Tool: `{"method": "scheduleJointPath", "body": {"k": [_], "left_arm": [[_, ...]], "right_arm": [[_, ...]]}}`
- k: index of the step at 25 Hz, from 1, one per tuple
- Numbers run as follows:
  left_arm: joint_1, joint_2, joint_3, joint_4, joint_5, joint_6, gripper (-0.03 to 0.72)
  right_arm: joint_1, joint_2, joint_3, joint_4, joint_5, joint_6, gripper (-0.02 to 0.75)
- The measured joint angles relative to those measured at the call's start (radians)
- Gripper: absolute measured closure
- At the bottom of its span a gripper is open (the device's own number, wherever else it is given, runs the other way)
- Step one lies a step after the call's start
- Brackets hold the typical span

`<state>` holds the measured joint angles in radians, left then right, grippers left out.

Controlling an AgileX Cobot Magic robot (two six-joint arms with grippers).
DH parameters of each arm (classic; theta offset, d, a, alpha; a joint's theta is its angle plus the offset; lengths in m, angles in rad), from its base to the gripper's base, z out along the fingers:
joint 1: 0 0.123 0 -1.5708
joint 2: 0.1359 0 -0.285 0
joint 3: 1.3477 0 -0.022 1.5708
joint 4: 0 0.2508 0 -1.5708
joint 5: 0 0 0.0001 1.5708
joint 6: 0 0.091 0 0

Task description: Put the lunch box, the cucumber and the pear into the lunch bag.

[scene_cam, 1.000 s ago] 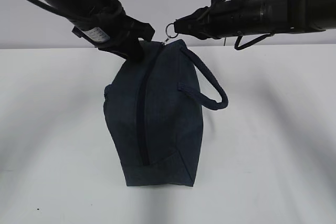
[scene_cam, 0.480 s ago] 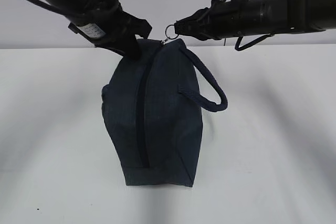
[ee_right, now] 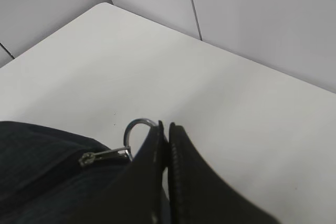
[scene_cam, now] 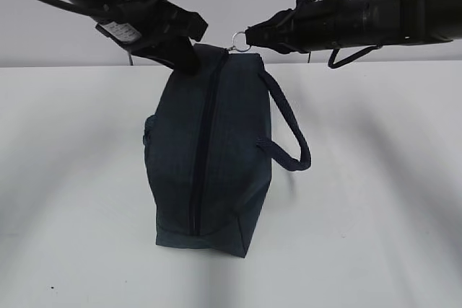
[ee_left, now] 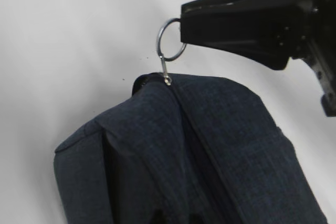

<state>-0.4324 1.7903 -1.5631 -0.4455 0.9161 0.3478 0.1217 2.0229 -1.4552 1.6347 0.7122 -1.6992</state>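
Overhead, right hand (scene_cam: 249,37) pinching ring pull (scene_cam: 239,40), lunch bag (scene_cam: 209,156) zipped

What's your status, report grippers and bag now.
Right gripper shut on ring pull. Left gripper grips lunch bag fabric at the top end. Zipper closed. Lunch box, cucumber, pear not in view.

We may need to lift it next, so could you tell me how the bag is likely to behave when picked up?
The bag is probably floppy: its fabric creases and sags below the left claw. It likely tips easily, leaning with only its near end on the table. The ring in the right claw looks thin, so it may slip.
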Motion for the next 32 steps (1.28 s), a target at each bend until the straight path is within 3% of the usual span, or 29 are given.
{"method": "scheduleJointPath", "body": {"k": [16,25,32], "left_arm": [[0.001,-0.03,0.0,-0.125,0.043,0.151,0.671],[0.001,-0.031,0.0,-0.115,0.045,0.156,0.671],[0.001,-0.033,0.0,-0.093,0.05,0.156,0.671]], "right_arm": [[-0.006,0.0,0.0,-0.109,-0.018,0.052,0.732],[-0.02,0.0,0.0,-0.116,-0.018,0.078,0.733],[-0.095,0.0,0.0,-0.12,0.075,0.198,0.715]]}}
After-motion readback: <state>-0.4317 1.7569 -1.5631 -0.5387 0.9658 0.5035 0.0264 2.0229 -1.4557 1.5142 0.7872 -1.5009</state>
